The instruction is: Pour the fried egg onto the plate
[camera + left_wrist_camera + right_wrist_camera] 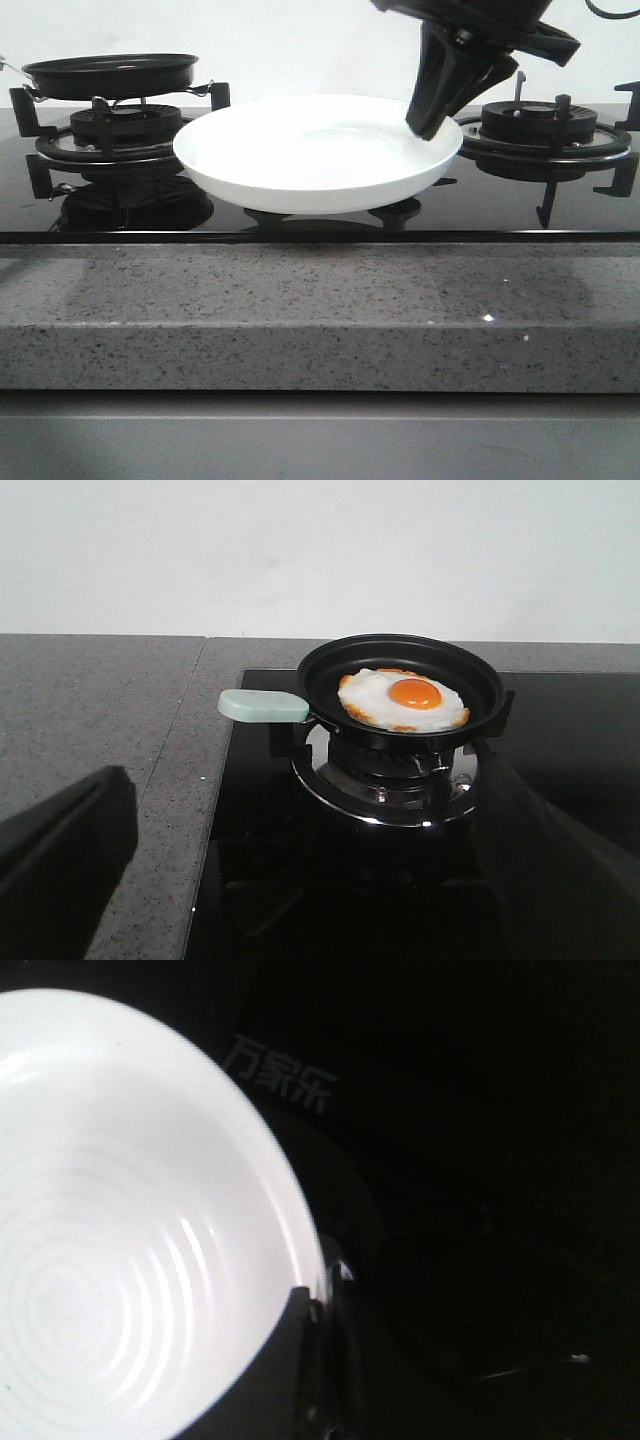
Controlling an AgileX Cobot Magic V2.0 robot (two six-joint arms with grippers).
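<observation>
The fried egg (405, 700), white with an orange yolk and browned edges, lies in the black frying pan (400, 675) on the left burner. The pan's pale green handle (262, 706) points toward the counter. The pan also shows in the front view (110, 72). My left gripper (320, 890) is open and empty, short of the pan, its dark fingers (60, 840) wide apart. The white plate (310, 150) is held up, tilted, above mid-cooktop. My right gripper (437, 105) is shut on the plate's right rim; in the right wrist view one finger (285, 1360) lies over the plate (130, 1240).
A left burner grate (125, 130) holds the pan, and a bare right burner grate (545, 130) stands behind my right gripper. The black glass cooktop (500, 205) borders a speckled grey stone counter (300, 300) in front and on the left (90, 710).
</observation>
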